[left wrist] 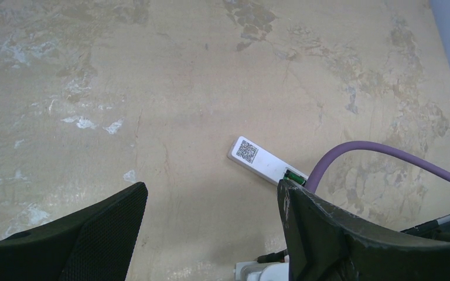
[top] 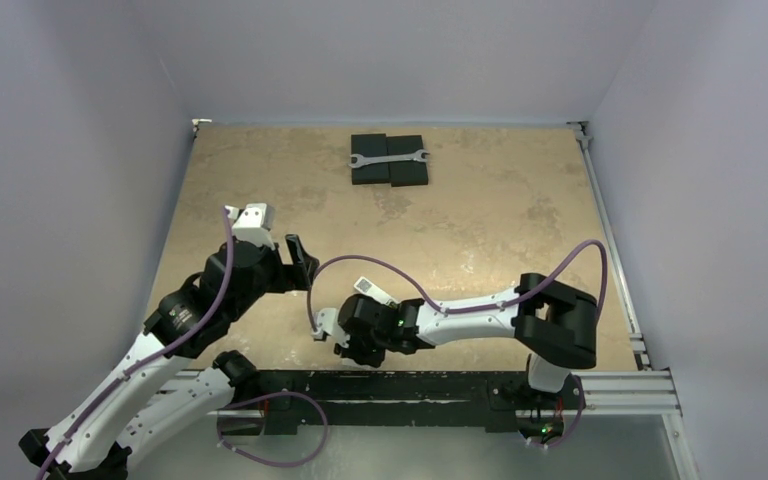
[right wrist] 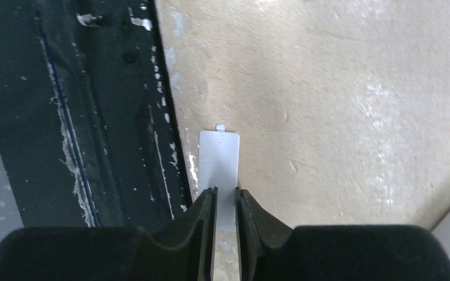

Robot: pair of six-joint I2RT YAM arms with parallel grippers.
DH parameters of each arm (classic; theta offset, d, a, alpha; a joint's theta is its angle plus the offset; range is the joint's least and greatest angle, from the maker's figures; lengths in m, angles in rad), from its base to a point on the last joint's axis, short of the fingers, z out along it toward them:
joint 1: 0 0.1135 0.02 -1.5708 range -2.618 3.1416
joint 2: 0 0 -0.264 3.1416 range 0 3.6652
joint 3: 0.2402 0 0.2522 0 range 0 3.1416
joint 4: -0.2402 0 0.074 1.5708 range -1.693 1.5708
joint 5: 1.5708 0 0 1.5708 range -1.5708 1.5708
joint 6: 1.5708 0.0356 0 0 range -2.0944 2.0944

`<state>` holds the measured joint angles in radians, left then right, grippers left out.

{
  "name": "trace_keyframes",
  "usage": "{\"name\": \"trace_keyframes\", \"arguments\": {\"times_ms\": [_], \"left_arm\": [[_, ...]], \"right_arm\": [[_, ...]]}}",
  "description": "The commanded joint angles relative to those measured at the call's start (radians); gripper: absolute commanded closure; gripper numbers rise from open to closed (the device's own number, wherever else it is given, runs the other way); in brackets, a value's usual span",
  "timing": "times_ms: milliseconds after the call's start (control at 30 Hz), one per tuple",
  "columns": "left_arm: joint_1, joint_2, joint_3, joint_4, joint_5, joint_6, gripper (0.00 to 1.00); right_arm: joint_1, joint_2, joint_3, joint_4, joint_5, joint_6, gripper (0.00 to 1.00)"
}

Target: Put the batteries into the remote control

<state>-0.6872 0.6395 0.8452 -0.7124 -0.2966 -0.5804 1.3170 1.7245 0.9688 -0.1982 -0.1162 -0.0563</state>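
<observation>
green battery [left wrist: 293,174] in remote [left wrist: 261,159], gold unseen | left jaws wide, empty | right jaws narrowed over loose cover [right wrist: 220,158], hold unclear

A silver wrench [top: 388,157] lies across two black blocks [top: 407,176] at the table's [top: 500,210] far end, while a small white cover piece [right wrist: 220,158] lies flat beside the near black rail [right wrist: 111,88].
</observation>
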Motion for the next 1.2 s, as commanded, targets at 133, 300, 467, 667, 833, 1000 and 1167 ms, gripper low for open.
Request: {"name": "trace_keyframes", "arguments": {"times_ms": [133, 300, 467, 667, 833, 1000, 1167], "left_arm": [[0.006, 0.005, 0.005, 0.036, -0.003, 0.013, 0.18], [0.006, 0.002, 0.003, 0.034, -0.002, 0.010, 0.18], [0.006, 0.003, -0.003, 0.039, 0.002, 0.009, 0.18], [0.006, 0.009, 0.004, 0.041, 0.004, 0.012, 0.18], [0.006, 0.009, 0.004, 0.041, 0.001, 0.012, 0.18], [0.006, 0.007, 0.007, 0.037, -0.001, 0.012, 0.18], [0.006, 0.001, 0.016, 0.023, -0.015, 0.016, 0.17]], "right_arm": [[-0.013, -0.049, -0.039, -0.025, 0.106, 0.133, 0.83], [-0.053, -0.067, -0.057, -0.022, 0.141, 0.218, 0.83], [-0.062, -0.090, -0.066, 0.002, 0.165, 0.288, 0.75], [-0.062, -0.149, -0.071, 0.018, 0.187, 0.276, 0.63], [-0.077, -0.150, -0.029, -0.038, 0.181, 0.239, 0.55], [-0.087, -0.155, -0.035, -0.025, 0.144, 0.186, 0.41], [-0.087, -0.156, -0.040, -0.016, 0.140, 0.142, 0.37]]}}
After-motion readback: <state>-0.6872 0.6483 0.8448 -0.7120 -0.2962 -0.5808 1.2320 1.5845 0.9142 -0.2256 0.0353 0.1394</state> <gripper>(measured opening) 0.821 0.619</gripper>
